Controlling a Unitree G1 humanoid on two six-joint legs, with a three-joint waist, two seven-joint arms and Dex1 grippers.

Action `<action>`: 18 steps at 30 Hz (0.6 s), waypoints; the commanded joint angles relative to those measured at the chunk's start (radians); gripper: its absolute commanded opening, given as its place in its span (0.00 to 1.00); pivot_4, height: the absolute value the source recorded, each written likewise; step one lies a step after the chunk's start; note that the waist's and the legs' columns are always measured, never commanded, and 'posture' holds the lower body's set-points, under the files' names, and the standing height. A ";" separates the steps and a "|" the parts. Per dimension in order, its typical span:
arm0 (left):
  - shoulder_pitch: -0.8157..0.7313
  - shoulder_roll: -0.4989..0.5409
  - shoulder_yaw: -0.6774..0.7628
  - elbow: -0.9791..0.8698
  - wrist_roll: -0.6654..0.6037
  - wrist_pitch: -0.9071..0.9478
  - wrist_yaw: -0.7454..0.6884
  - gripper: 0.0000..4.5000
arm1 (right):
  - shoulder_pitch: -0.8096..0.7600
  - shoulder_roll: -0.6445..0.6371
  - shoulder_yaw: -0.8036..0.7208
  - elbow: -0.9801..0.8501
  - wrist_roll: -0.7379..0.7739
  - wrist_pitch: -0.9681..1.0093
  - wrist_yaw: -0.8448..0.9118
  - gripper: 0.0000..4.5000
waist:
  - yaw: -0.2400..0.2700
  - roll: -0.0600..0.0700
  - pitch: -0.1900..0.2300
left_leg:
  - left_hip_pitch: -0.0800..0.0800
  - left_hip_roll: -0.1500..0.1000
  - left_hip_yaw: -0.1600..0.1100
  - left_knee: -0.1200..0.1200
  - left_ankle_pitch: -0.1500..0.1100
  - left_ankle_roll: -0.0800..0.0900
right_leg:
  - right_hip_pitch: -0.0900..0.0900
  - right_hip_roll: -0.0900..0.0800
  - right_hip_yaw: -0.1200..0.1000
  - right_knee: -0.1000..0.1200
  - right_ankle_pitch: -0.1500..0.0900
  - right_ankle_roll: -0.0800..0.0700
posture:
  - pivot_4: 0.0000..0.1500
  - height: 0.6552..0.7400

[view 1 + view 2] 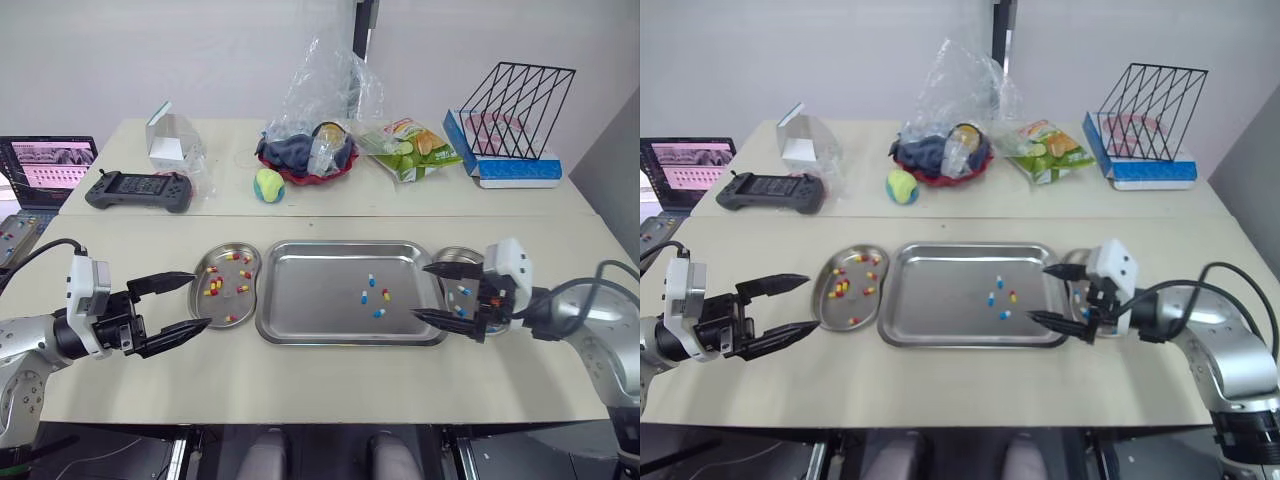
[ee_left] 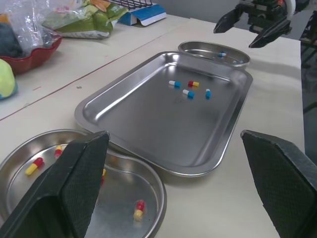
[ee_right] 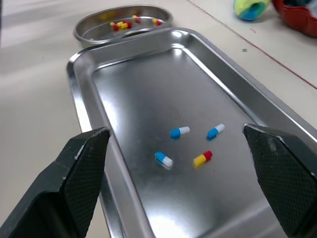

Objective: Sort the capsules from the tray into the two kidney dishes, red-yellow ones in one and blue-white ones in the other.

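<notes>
Left gripper (image 1: 200, 300) and right gripper (image 1: 420, 291) gape empty over beige table (image 1: 300, 385), seemingly white wall (image 1: 200, 60) behind.

tray (image 1: 300, 300): middle of the near table, four capsules (image 1: 378, 296) right of its centre
left kidney dish (image 1: 225, 302): just beside the tray's left edge, other capsules (image 1: 214, 287) in it
right kidney dish (image 1: 458, 256): beside the tray's right edge
left gripper (image 1: 202, 300): at the left kidney dish's left rim
right gripper (image 1: 420, 291): over the tray's right rim
far table: controller (image 1: 139, 189) left, bowl (image 1: 307, 160) middle, wire rack (image 1: 515, 110) right
</notes>
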 commanded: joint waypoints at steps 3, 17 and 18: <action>-0.002 0.029 0.023 -0.019 -0.006 -0.006 -0.004 1.00 | -0.126 0.006 0.095 0.050 -0.031 0.022 0.051 1.00 | 0.001 0.000 0.000 | 0.000 0.000 0.000 0.000 0.000 0.000 | 0.000 0.000 0.000 0.000 0.000 0.000 | 1.00 0.94; 0.022 0.027 0.056 -0.022 0.000 -0.027 0.028 1.00 | -0.345 0.158 0.333 0.291 -0.305 -0.037 -0.001 1.00 | -0.001 0.000 0.000 | -0.001 0.000 0.000 -0.001 0.000 0.000 | -0.002 0.000 0.000 0.000 0.000 0.000 | 1.00 0.94; 0.018 0.026 0.057 -0.017 -0.003 -0.025 0.030 1.00 | -0.350 0.165 0.343 0.301 -0.313 -0.037 0.006 1.00 | -0.001 0.000 0.000 | -0.001 0.000 0.000 -0.001 0.000 0.000 | -0.002 0.000 0.000 0.000 0.000 0.000 | 1.00 0.94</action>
